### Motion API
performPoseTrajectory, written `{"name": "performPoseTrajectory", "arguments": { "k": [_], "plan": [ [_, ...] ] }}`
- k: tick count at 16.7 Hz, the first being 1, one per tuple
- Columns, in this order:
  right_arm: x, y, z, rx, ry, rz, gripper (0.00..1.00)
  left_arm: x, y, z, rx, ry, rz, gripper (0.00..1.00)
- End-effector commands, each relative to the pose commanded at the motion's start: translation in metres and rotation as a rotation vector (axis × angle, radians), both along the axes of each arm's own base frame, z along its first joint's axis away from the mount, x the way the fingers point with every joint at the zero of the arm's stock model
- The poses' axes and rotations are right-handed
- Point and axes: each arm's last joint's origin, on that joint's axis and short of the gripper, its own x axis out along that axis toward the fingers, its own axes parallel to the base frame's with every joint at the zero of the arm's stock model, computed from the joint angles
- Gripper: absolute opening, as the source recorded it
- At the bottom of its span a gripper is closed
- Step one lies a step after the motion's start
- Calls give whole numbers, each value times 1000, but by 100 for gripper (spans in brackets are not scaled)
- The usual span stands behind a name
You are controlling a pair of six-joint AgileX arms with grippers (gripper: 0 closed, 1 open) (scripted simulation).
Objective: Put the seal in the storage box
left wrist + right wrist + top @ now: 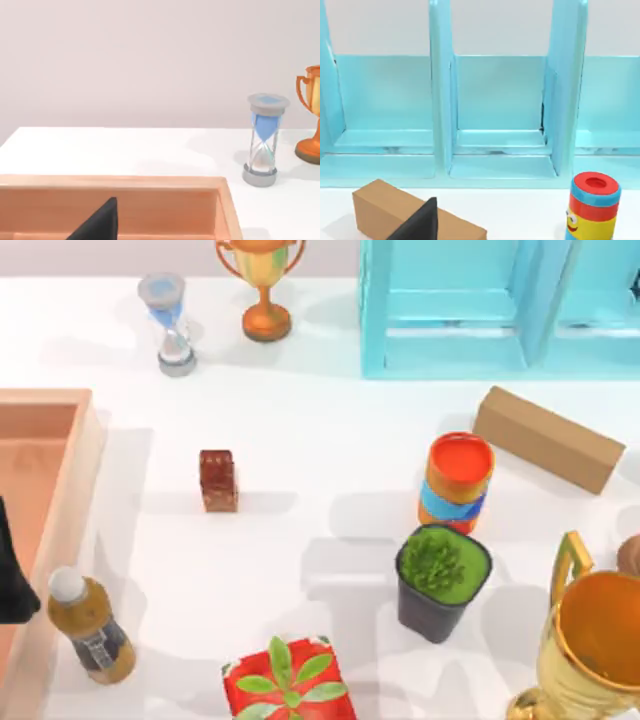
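Right now the seal [218, 480] stands upright on the bare white table [330, 440], left of centre, apart from everything else and untouched. The storage box [70, 490] sits along the table's left edge, its thick peach-orange wall facing the seal across open tabletop.

My left gripper [12, 575] shows as a dark shape at the left edge, hanging over the box interior. In the left wrist view one dark fingertip [100, 222] pokes up in front of the box's inner wall [150, 207], with the blue hourglass [264, 141] and an orange trophy [310, 117] beyond it toward the far edge. I cannot tell how far its fingers are spread, and I see nothing in them.

My right wrist view looks at the turquoise shelf unit [495, 100], with a dark fingertip [420, 222] in front of the long tan block [380, 205] and a red, blue and yellow can [592, 207] beside it. Whether that gripper is spread or closed, I cannot tell.

A juice bottle [88, 628] stands just beside the box near the front-left corner.
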Motion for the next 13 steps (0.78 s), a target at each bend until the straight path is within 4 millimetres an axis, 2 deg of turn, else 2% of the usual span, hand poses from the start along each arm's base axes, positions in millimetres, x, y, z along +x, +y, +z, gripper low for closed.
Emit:
{"name": "performPoseTrajectory", "arguments": {
  "k": [3,6,10,13],
  "plan": [
    [0,0,0,0,0,0,100,0,0,2,-2,4,-3,100],
    [0,0,0,0,0,0,100,0,-2,16,-20,44,-26,100],
    [0,0,0,0,0,0,100,6,-8,58,-64,188,-73,100],
    [0,0,0,0,0,0,100,25,-15,98,-98,357,-105,100]
  ]
}}
